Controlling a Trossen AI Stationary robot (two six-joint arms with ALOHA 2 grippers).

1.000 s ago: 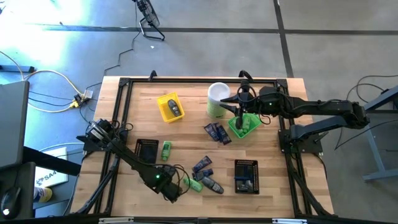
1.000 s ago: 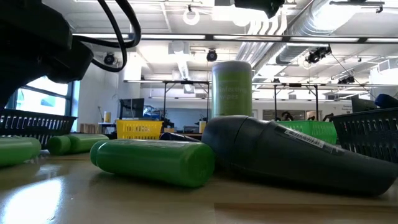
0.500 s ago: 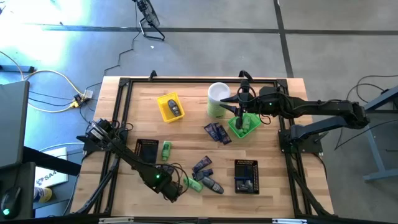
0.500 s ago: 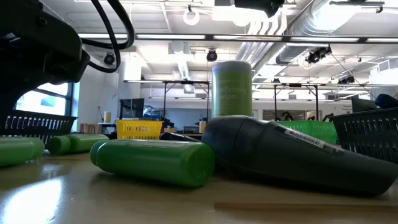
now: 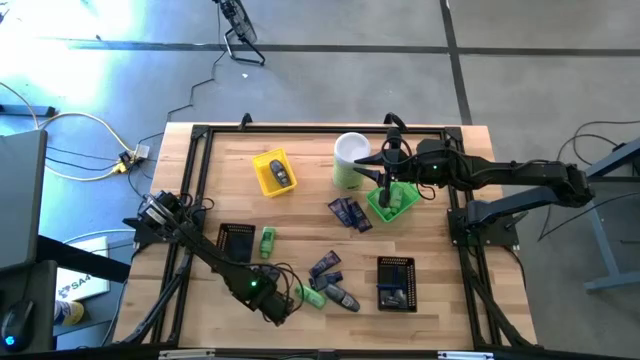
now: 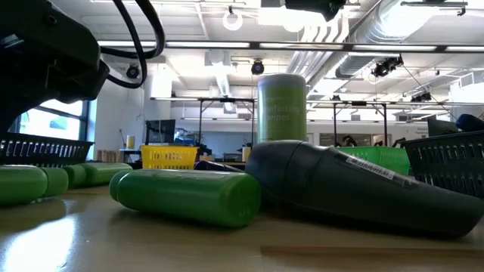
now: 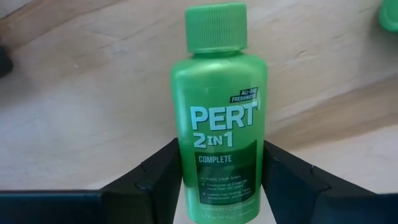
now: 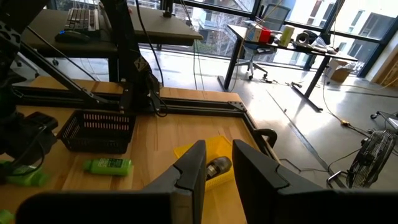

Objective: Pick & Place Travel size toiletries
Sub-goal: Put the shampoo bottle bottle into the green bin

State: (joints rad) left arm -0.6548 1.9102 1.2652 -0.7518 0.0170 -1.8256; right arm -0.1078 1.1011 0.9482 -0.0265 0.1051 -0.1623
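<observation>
Left gripper has one dark finger on each side of a smooth green plastic bottle, pressing on its sides. The bottle lies flat on the pale wooden table near the front edge, its long side pointing away from the fingers and its ridged round cap at the far end. Over the green mesh tray at the back, the right gripper hangs with its fingers near together, holding nothing.

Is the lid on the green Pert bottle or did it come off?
On. The left wrist view shows the green cap sitting on the Pert bottle, which lies on the wooden table.
</observation>
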